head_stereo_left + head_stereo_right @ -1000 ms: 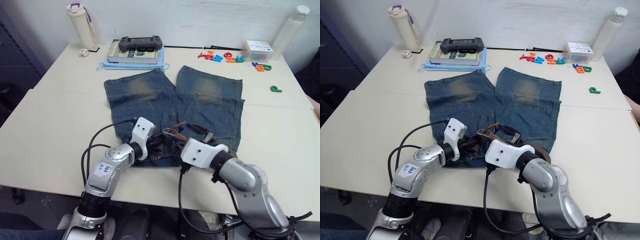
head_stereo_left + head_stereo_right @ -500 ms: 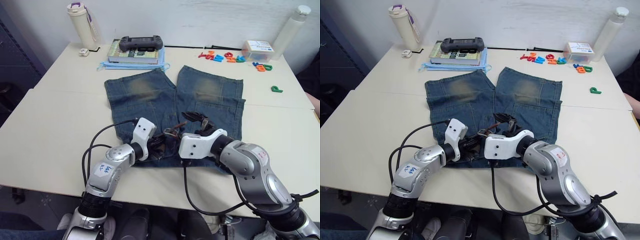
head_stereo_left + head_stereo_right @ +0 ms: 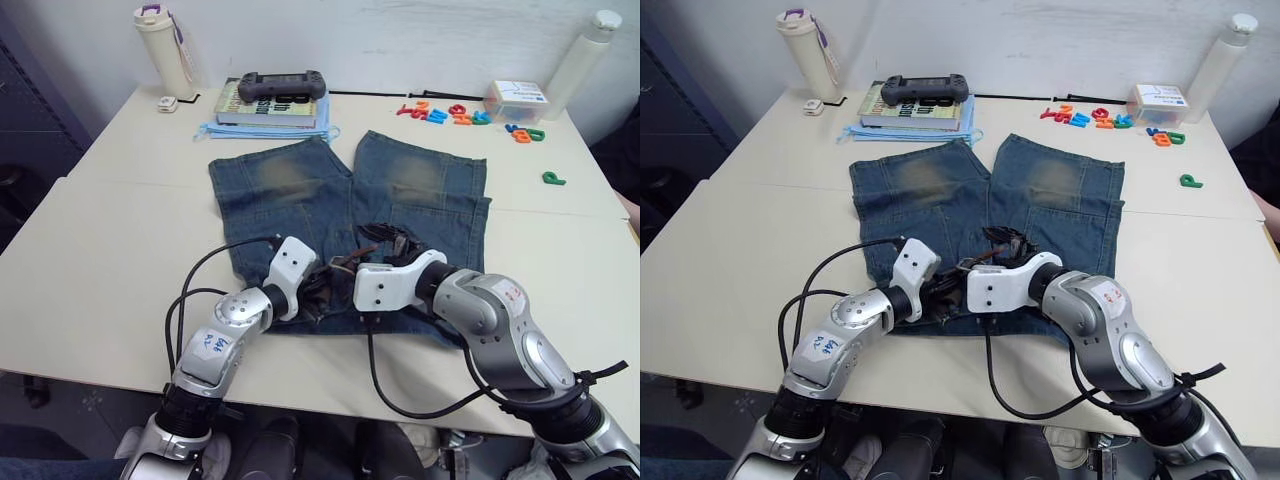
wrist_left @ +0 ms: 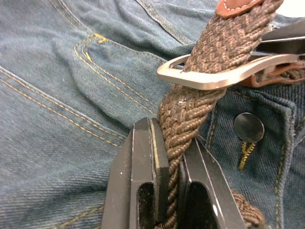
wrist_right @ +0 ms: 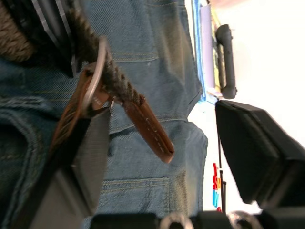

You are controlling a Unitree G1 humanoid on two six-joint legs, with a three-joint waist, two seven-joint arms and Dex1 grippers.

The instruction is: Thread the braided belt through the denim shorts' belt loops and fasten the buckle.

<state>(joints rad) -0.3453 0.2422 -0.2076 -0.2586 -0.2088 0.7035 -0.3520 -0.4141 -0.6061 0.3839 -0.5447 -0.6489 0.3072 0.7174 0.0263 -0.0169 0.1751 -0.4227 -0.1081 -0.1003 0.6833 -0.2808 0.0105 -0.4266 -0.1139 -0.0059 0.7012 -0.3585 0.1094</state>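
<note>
The denim shorts lie flat on the table with the waistband toward me. My left gripper is shut on the braided belt at the waistband, beside a dark button. Just past that grip, the belt runs through the silvery buckle, and its tan tip sticks out beyond. My right gripper is right beside the left one, open, with its fingers wide apart. The buckle's tan tab lies along one finger. The belt loops are hidden under the grippers.
At the table's far side lie a game controller on books, a cream bottle, coloured letters, a small box and a white bottle. A green letter lies to the right of the shorts.
My right arm has swung forward and left over the waistband, bringing its gripper close against the left gripper. The left gripper has kept its hold in place.
</note>
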